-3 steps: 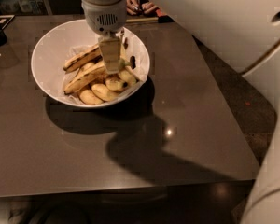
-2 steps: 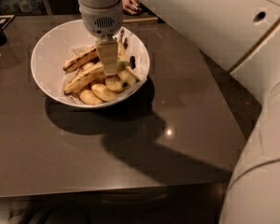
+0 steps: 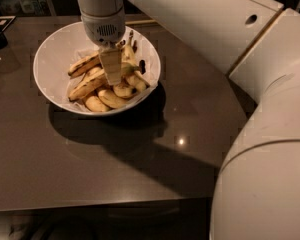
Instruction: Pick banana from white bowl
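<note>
Though banana (image 3: 129, 68) half-hidden, gripper (image 3: 112, 79) in bowl (image 3: 55, 59)

The arm (image 3: 200, 14) was smooth white with two dark round holes; its grey vented wrist (image 3: 105, 28) carried the pale gripper (image 3: 111, 70) over the white bowl (image 3: 52, 59).

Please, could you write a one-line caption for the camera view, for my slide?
The robot's gripper hangs inside a white bowl among bananas, on a dark table.
</note>
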Robot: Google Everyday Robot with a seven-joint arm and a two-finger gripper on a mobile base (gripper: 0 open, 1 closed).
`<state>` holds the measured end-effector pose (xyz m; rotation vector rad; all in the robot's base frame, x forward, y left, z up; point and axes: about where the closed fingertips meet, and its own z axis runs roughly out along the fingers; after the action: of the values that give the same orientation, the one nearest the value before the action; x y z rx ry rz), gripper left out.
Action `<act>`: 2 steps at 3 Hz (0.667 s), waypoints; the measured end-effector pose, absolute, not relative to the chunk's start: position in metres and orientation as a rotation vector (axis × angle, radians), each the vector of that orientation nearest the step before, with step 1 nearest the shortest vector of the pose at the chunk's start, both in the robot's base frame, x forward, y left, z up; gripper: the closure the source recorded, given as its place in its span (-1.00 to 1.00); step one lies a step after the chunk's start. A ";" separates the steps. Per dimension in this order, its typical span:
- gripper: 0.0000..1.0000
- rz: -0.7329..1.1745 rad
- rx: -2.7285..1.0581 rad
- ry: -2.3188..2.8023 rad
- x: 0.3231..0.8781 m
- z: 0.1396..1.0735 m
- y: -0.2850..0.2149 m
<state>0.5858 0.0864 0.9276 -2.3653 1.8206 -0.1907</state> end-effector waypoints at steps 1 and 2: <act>-0.20 -0.170 -2.399 1.808 0.587 0.916 0.092; -0.26 -0.145 -2.418 1.804 0.587 0.907 0.095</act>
<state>0.5868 0.0951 0.9071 -2.4179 1.8037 -0.1447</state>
